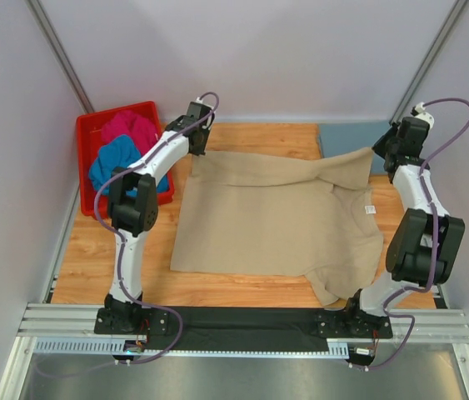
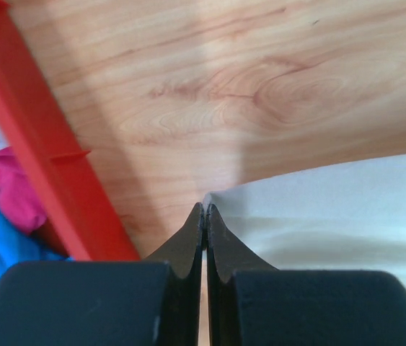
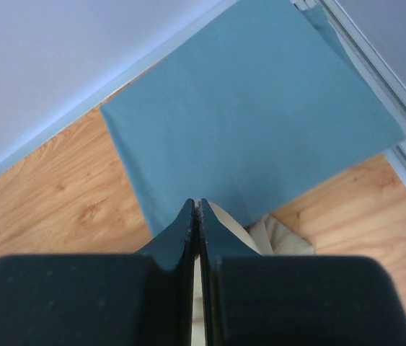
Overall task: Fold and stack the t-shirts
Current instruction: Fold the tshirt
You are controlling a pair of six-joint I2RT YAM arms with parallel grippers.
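Observation:
A beige t-shirt lies spread over the wooden table. My left gripper is shut on its far left corner; in the left wrist view the jaws pinch the pale cloth edge. My right gripper is shut on the shirt's far right corner, and beige cloth shows between and beside the closed jaws. A folded grey-blue t-shirt lies flat at the back right, just beyond the right gripper. A magenta t-shirt and a bright blue t-shirt sit crumpled in the bin.
A red plastic bin stands at the back left, its wall close beside the left gripper. White walls and metal posts close in the back and sides. Bare wood shows left of the beige shirt.

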